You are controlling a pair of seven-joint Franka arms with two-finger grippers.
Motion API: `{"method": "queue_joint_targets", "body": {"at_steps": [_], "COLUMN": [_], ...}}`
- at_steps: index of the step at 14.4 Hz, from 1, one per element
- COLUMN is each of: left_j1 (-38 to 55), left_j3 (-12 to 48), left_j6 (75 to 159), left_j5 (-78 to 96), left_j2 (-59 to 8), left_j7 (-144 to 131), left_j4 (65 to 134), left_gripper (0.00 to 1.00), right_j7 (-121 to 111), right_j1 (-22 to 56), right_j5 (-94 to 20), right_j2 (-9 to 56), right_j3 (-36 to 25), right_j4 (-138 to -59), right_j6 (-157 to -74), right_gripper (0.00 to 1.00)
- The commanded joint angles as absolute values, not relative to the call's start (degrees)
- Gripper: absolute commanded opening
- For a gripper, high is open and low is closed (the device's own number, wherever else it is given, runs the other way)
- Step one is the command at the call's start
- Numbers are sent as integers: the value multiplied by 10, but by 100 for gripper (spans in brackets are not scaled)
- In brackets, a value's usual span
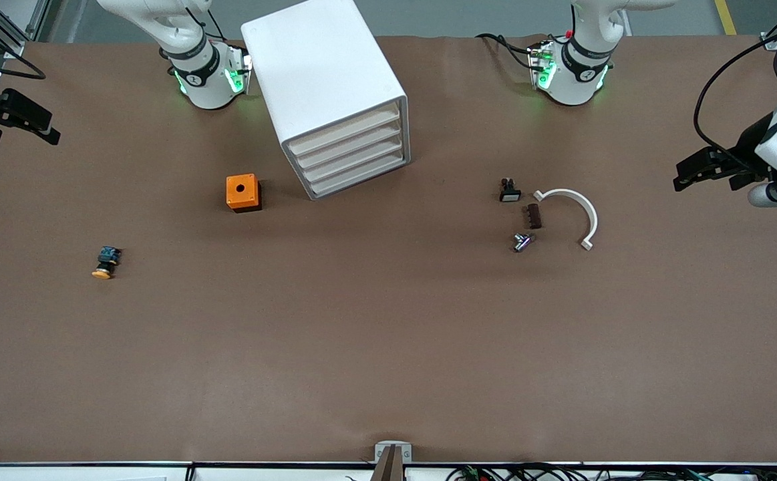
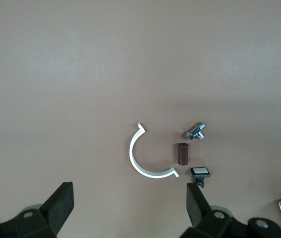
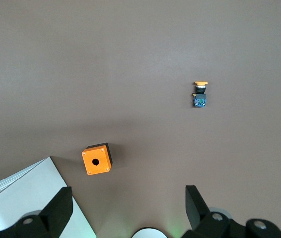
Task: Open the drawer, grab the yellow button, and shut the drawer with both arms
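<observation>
Your right gripper [image 1: 44, 133] is hanging with jaws spread wide and empty over the tabletop's edge at the right arm's end, and that arm is waiting. The button [image 1: 105, 262] is lying on its side on the bare tabletop, toward the right arm's end, well apart from the cabinet [image 1: 325, 87] and nearer the front camera than the orange box [image 1: 242, 192]. You are seeing that box sitting just beside the cabinet. The drawer [image 1: 343, 131] is sitting shut at the top of the stack of four. Toward the left arm's end, a small black part with a white face [image 1: 509, 192], a brown block [image 1: 533, 216], a metal bolt [image 1: 522, 242] and a white half-ring clip [image 1: 578, 210] are lying close together. Your left gripper [image 1: 685, 175] is hovering with jaws wide apart, holding nothing, over the tabletop's edge at the left arm's end.
</observation>
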State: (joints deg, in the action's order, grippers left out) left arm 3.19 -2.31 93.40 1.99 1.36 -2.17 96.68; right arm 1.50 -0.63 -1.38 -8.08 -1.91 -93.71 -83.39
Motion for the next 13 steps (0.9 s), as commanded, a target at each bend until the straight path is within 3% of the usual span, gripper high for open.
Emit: {"method": "queue_joint_targets", "body": {"at_steps": [1, 4, 7, 13], "left_j1": [39, 40, 38, 39], "left_j3": [-29, -26, -26, -25], "left_j6": [937, 934, 878, 867], "left_j5": [9, -3, -4, -4], "left_j2": [35, 40, 47, 57], "left_j7": [-13, -25, -16, -14], "left_j4": [978, 965, 921, 921], "left_gripper": [100, 100, 100, 100], "right_j7": [13, 14, 14, 14], "right_j1": [-3, -5, -5, 1], "right_j5": [-11, -11, -11, -11], "right_j2": [-93, -92, -91, -89], "right_j3": [-24, -25, -25, -23], "right_j4": [-949, -950, -950, -950], "right_j6": [-840, -831, -829, -827], "right_gripper": [100, 100, 100, 100]}}
